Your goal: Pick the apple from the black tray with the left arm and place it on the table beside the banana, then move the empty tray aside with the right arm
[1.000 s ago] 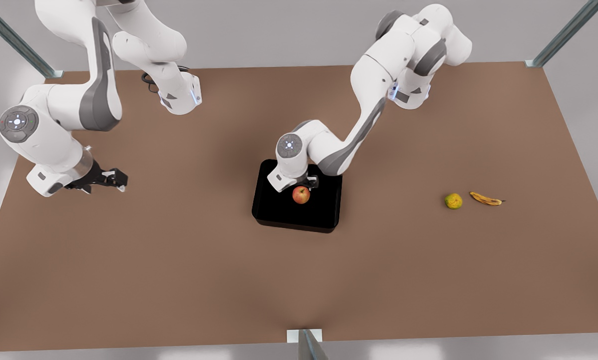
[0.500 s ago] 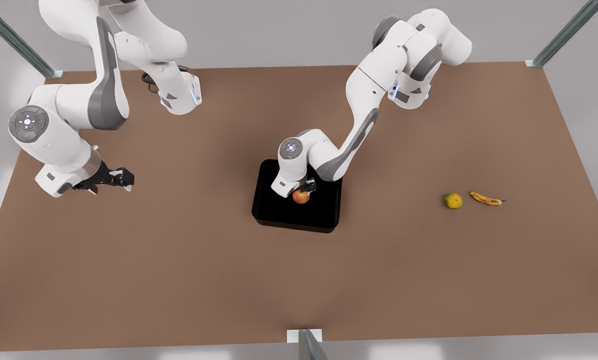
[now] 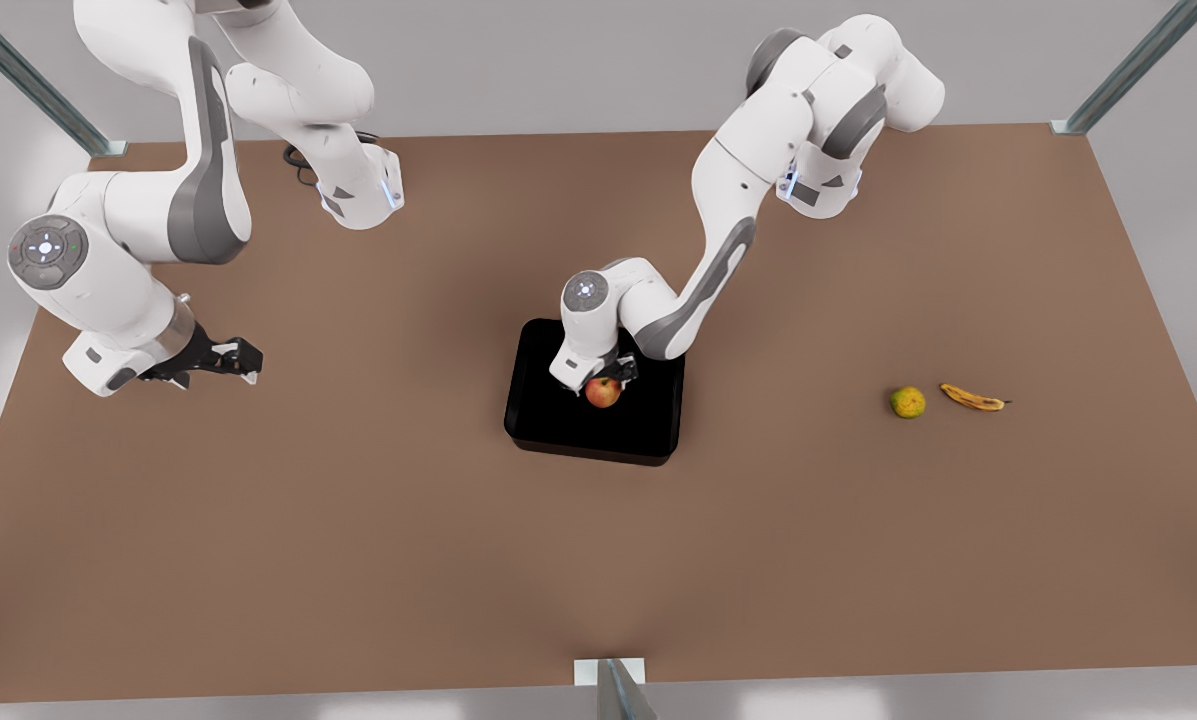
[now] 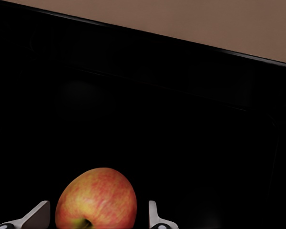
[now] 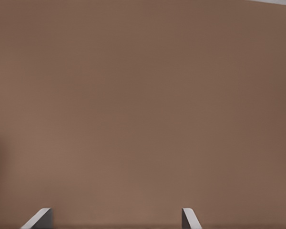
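The red apple sits in the glossy black tray at the middle of the brown table. My left gripper is lowered over the apple and open, with a fingertip on each side and a small gap to the fruit. The banana lies far off toward the front view's right. High over bare table at the front view's left, my right gripper waits open, holding nothing.
A yellow-green round fruit lies just beside the banana, on its tray side. Metal frame posts stand at the table's corners, and a bracket sits at the near edge. Bare tabletop surrounds the tray on all sides.
The left gripper has come down around the apple, which has stayed in place. The right arm shifted slightly and sits near where it was.
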Available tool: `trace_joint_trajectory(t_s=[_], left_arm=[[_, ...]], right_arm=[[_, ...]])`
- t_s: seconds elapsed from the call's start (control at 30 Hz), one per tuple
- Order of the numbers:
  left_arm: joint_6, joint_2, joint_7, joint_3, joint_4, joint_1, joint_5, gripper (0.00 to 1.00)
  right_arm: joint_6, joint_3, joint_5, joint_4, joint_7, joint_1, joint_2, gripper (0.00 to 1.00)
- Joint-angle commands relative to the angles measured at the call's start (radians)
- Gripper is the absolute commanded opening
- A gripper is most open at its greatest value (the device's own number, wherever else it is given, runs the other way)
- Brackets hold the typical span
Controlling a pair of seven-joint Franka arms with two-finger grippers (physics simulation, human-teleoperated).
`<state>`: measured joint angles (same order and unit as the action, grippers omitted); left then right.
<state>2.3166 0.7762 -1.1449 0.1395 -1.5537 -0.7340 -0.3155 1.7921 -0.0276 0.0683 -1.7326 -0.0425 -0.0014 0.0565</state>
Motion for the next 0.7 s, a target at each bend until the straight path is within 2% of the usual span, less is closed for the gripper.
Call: trace_joint_trajectory(t_s=[0.0,0.27,0.33,0.4,0.5,0.67], left_arm=[[0.006,0.001,-0.038,0.000,-0.008,-0.001,-0.024,1.00],[0.007,0.012,-0.045,0.000,-0.006,0.005,-0.019,0.99],[0.029,0.020,-0.047,0.000,-0.006,0.008,-0.016,0.79],[0.029,0.020,-0.050,0.000,-0.005,0.010,-0.011,0.72],[-0.003,0.002,-0.058,0.000,-0.006,0.010,-0.011,0.73],[-0.209,-0.092,0.022,0.000,-0.006,0.036,-0.010,0.73]], right_arm=[[0.000,0.000,-0.001,0.001,-0.004,0.006,-0.001,1.00],[0.000,0.000,-0.001,0.001,-0.004,0.006,-0.001,1.00],[0.000,0.000,-0.001,0.001,-0.004,0.006,-0.001,1.00],[0.000,0.000,-0.001,-0.001,-0.004,0.006,0.000,1.00],[0.000,0.000,-0.001,0.001,-0.004,0.006,-0.001,1.00],[0.000,-0.002,-0.002,0.001,0.000,0.009,0.002,1.00]])
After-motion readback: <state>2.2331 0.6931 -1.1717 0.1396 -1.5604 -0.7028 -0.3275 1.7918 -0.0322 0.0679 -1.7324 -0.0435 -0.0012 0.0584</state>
